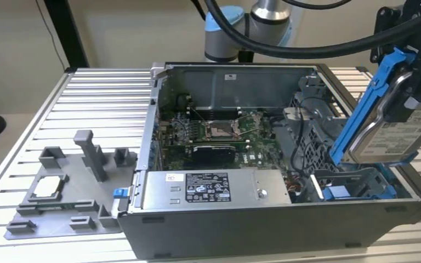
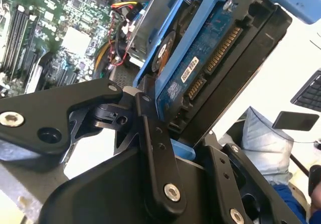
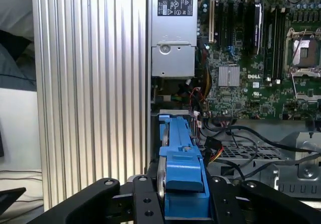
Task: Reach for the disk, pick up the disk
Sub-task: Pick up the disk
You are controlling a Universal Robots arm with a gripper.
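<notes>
At the upper right of the exterior view, the gripper point(image 1: 408, 104) holds the disk point(image 1: 382, 118) tilted in the air above the open computer case point(image 1: 269, 219), apparently clear of it. In the second wrist view its black fingers point(image 2: 155, 148) clamp the blue-framed edges.

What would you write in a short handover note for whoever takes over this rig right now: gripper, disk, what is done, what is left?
Gripper: jaws shut on the disk, gripping its blue bracket.
Disk: held tilted in the air above the open computer case, at the exterior view's right, over the drive bay.
Done: reach and pick-up.
Left: nothing of this task; the disk hangs clear of the case.
</notes>
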